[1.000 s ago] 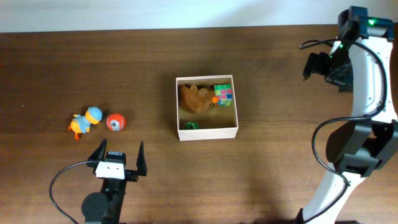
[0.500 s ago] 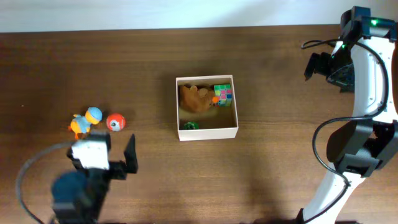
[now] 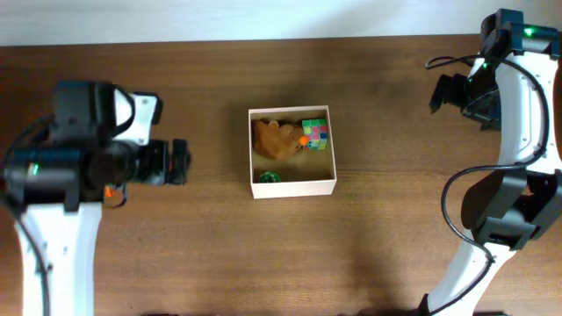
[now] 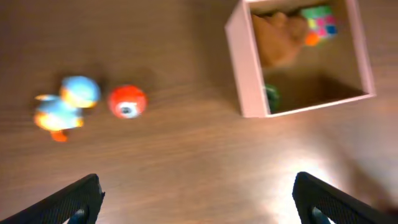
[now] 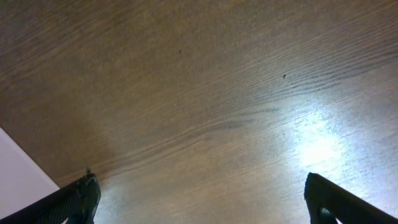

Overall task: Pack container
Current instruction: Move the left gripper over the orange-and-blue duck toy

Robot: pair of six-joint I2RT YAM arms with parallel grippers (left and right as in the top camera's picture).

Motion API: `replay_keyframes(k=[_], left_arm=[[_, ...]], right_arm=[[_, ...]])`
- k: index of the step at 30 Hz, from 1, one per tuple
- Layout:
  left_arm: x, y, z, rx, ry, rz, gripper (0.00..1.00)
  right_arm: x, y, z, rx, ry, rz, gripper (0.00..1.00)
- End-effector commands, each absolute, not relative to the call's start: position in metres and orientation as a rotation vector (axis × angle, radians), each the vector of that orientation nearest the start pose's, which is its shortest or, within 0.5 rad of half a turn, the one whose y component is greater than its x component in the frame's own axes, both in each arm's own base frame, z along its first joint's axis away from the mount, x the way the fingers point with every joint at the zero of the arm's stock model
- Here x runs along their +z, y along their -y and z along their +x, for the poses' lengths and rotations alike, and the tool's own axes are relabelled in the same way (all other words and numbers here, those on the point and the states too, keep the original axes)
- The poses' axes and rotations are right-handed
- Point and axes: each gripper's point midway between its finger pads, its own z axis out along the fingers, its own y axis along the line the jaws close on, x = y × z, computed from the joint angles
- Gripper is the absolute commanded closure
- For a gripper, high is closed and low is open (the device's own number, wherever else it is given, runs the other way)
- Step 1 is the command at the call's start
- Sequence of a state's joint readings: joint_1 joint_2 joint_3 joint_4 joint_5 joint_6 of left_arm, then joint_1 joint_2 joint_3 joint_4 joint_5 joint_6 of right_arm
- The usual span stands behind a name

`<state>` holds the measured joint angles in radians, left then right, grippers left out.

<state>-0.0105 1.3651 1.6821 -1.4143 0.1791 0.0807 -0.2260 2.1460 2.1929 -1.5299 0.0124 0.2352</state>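
The container [image 3: 294, 187], a shallow white box, stands mid-table and holds a brown plush [image 3: 274, 140], a colourful cube [image 3: 316, 132], a small orange ball and a green piece [image 3: 269, 176]. In the left wrist view, the container [image 4: 241, 68] is at the upper right. A blue and orange duck toy [image 4: 62, 107] and a red ball [image 4: 127, 101] lie on the wood to its left. My left gripper [image 4: 198, 199] hangs open high above bare table below them. My right gripper [image 5: 202, 199] is open over bare wood at the far right [image 3: 450, 92].
In the overhead view my left arm [image 3: 88, 149] covers the duck and the red ball. The right arm's white links [image 3: 518, 132] run down the right edge. A white wedge [image 5: 18, 171] shows at the lower left of the right wrist view.
My left arm has risen from the front edge and swung left and back over the two loose toys, hiding them from overhead. The right arm has barely moved.
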Motion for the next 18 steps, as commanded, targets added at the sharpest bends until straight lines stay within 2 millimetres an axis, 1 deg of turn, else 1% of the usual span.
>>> replay_keyframes(k=[1, 2, 7, 8, 9, 12, 13, 15, 16, 17, 18], left_arm=[[0.281, 0.06, 0.302, -0.442, -2.671, 0.239, 0.01], [0.275, 0.06, 0.306, -0.444, -2.688, 0.237, 0.01], [0.261, 0.064, 0.335, -0.473, -2.679, 0.243, 0.01], [0.258, 0.064, 0.343, -0.469, -2.667, 0.243, 0.01], [0.255, 0.058, 0.354, -0.438, -2.67, 0.162, 0.01], [0.241, 0.028, 0.37, -0.264, -2.702, -0.189, 0.01], [0.236, 0.017, 0.372, -0.196, -2.703, -0.319, 0.01], [0.226, -0.011, 0.373, -0.028, -2.67, -0.635, 0.01], [0.222, -0.019, 0.373, 0.015, -2.651, -0.727, 0.01], [0.217, -0.03, 0.371, 0.071, -2.614, -0.874, 0.01], [0.213, -0.038, 0.37, 0.103, -2.583, -0.985, 0.01]], right_arm=[[0.168, 0.099, 0.417, -0.016, -2.95, 0.701, 0.01], [0.168, 0.099, 0.417, -0.016, -2.95, 0.702, 0.01], [0.168, 0.099, 0.417, -0.016, -2.95, 0.702, 0.01], [0.168, 0.099, 0.417, -0.016, -2.949, 0.702, 0.01], [0.168, 0.099, 0.417, -0.016, -2.95, 0.702, 0.01], [0.168, 0.099, 0.417, -0.016, -2.949, 0.702, 0.01], [0.168, 0.099, 0.417, -0.016, -2.95, 0.702, 0.01], [0.168, 0.099, 0.417, -0.016, -2.949, 0.702, 0.01], [0.168, 0.099, 0.417, -0.016, -2.95, 0.702, 0.01], [0.168, 0.099, 0.417, -0.016, -2.95, 0.702, 0.01], [0.168, 0.099, 0.417, -0.016, -2.949, 0.702, 0.01]])
